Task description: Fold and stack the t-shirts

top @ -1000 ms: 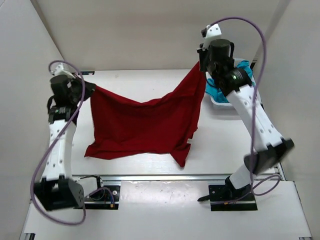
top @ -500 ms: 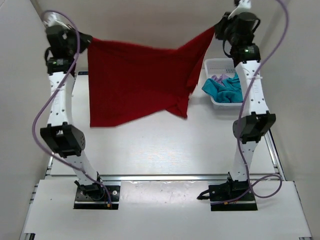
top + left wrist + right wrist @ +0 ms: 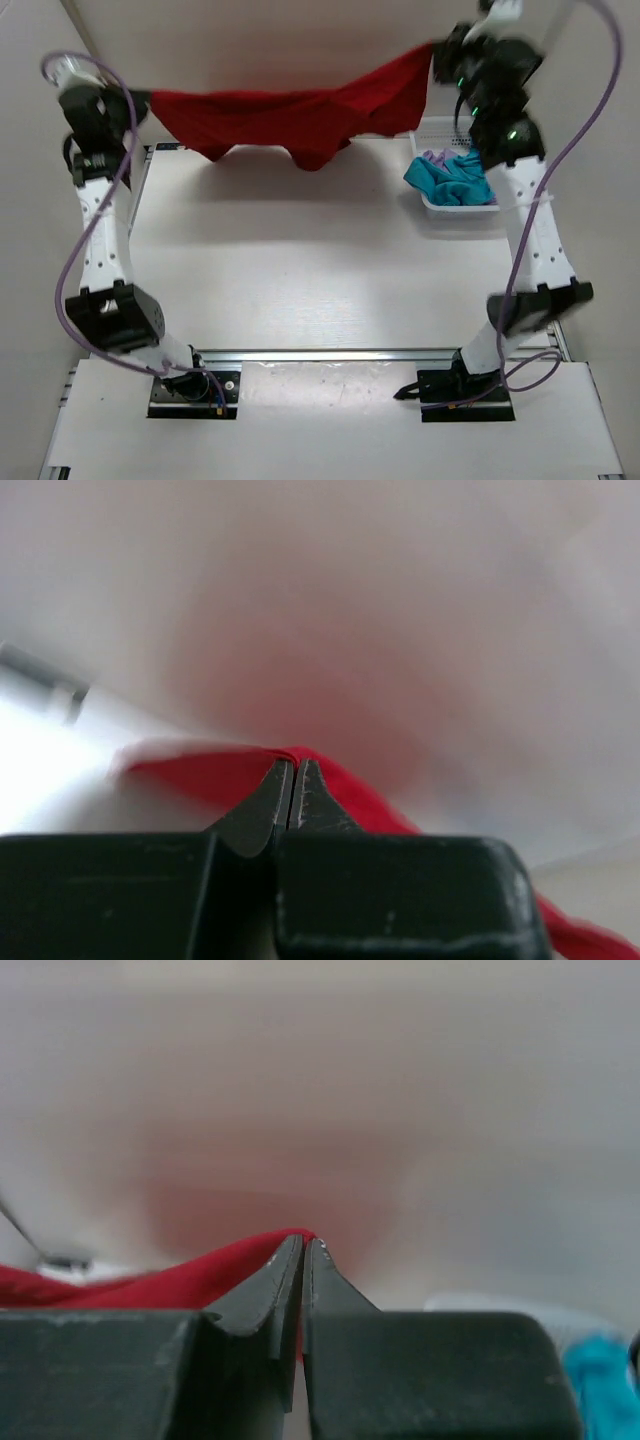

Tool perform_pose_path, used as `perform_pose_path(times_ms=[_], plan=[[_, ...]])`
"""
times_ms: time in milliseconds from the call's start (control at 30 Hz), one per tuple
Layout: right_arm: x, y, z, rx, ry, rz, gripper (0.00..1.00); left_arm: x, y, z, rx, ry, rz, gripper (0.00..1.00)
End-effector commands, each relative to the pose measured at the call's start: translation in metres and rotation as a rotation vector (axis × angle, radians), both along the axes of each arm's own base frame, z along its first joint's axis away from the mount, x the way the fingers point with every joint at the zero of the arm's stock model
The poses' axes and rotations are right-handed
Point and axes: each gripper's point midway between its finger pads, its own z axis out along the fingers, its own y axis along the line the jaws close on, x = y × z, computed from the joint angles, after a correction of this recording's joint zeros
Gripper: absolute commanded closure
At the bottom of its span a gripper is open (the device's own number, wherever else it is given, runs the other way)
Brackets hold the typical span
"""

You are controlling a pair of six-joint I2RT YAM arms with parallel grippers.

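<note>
The deep red t-shirt (image 3: 290, 110) hangs stretched in the air near the back wall, high above the table, held at both upper corners. My left gripper (image 3: 150, 100) is shut on its left corner; the wrist view shows red cloth (image 3: 340, 785) pinched at my left gripper's tips (image 3: 293, 765). At the other end my right gripper (image 3: 435, 55) is shut on the right corner, with red cloth (image 3: 180, 1280) at my right gripper's tips (image 3: 303, 1243). The teal-blue t-shirt (image 3: 455, 178) and the pale lavender t-shirt (image 3: 432, 158) lie crumpled in the basket.
A white mesh basket (image 3: 440, 125) stands at the back right of the white table (image 3: 300, 270). Both arms reach up high toward the back wall. Side walls close in on the left and right.
Both arms lifted the red t-shirt higher and swung it up and back. It hung as a broad sheet half a second ago; now it is bunched into a shallow sagging band.
</note>
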Motion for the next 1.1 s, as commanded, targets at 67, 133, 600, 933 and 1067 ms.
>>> perform_pose_path(times_ms=[67, 133, 600, 933, 1067], plan=[[-0.064, 0.000, -0.159, -0.077, 0.309, -0.097, 1.00, -0.078, -0.012, -0.087, 0.069, 0.121, 0.079, 1.00], [-0.095, 0.010, -0.233, -0.059, 0.464, -0.043, 1.00, -0.111, -0.015, -0.120, 0.055, 0.161, 0.076, 1.00], [-0.281, 0.003, -0.419, 0.150, 0.991, 0.150, 1.00, -0.246, -0.034, -0.348, -0.031, 0.579, 0.090, 1.00], [-0.274, 0.004, -0.437, 0.094, 1.028, 0.116, 0.99, -0.251, -0.034, -0.342, -0.003, 0.568, 0.096, 1.00], [-0.230, 0.003, -0.440, 0.134, 1.016, 0.112, 1.00, -0.238, -0.032, -0.334, -0.013, 0.568, 0.099, 1.00]])
